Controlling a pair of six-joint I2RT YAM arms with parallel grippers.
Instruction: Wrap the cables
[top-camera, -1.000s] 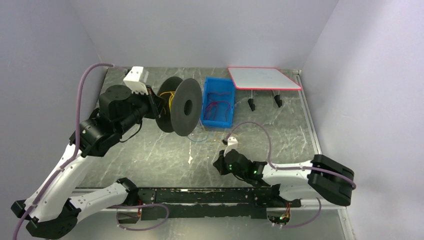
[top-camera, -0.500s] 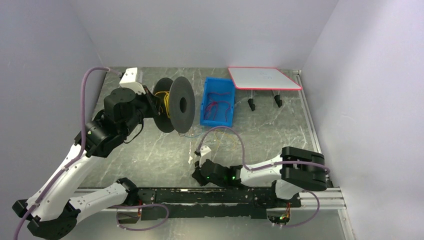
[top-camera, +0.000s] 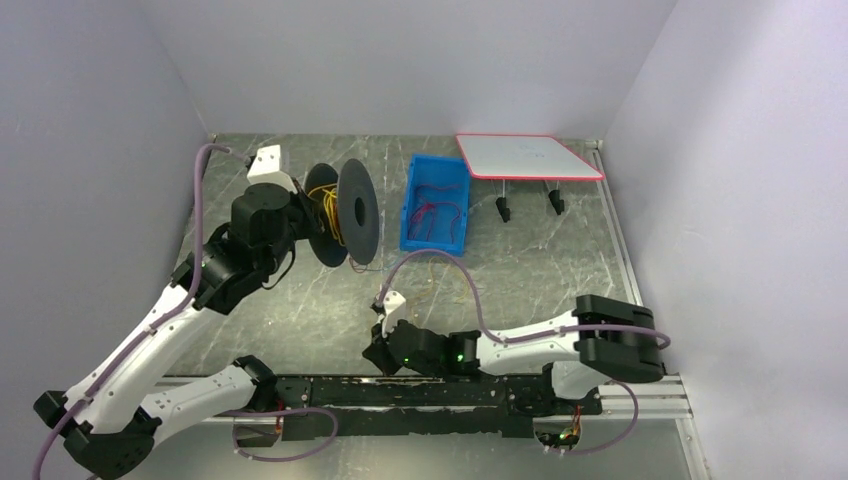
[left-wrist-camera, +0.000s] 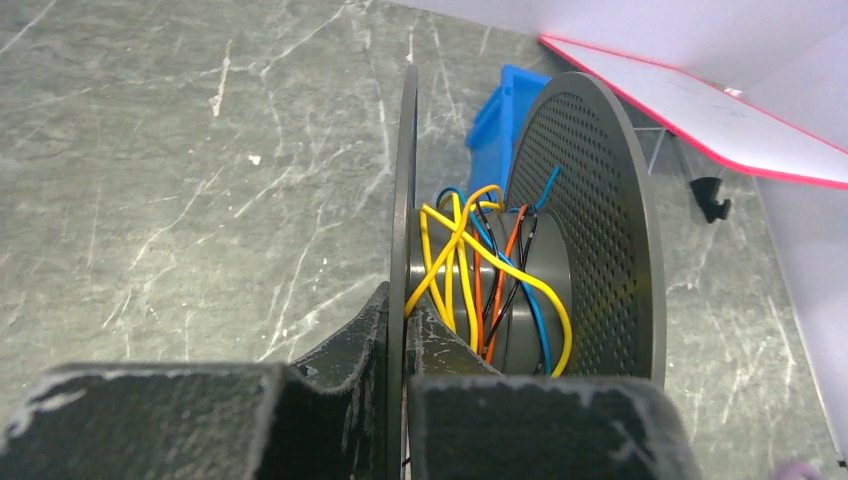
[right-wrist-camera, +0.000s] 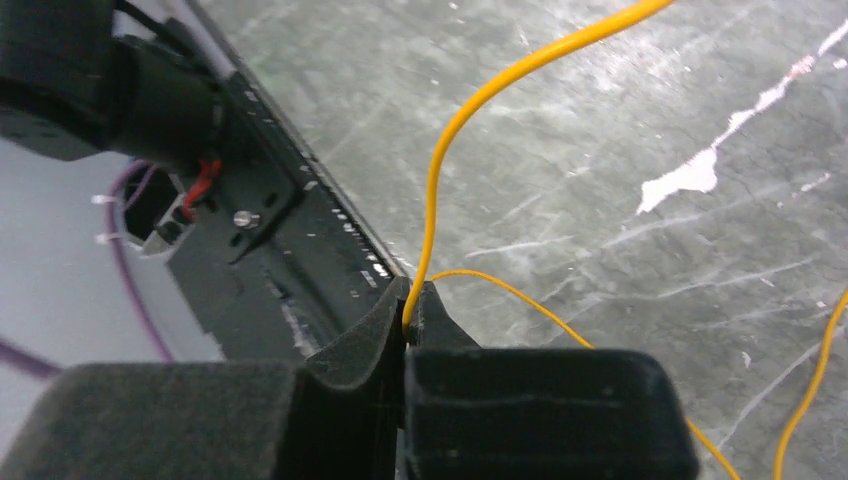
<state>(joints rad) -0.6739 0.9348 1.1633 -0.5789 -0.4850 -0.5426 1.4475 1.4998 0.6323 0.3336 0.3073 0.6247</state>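
Yellow cable (right-wrist-camera: 431, 200) sits pinched tight in my right gripper (right-wrist-camera: 408, 302), low near the front edge of the worktop (right-wrist-camera: 600, 110). My left gripper (left-wrist-camera: 398, 312) is closed on one flange of the dark grey spool (left-wrist-camera: 595, 200), whose hub carries tangled yellow, orange and blue cables (left-wrist-camera: 468, 262).

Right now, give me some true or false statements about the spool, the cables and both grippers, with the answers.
The left gripper is shut on one flange of the dark grey perforated spool. True.
The right gripper is open and empty. False: it is shut on a thin yellow cable.
The blue plastic bin is empty. False: red wires lie in it.
Yellow, orange and blue wires loop loosely round the spool's hub. True.
The spool lies flat on the table. False: its flanges stand upright.
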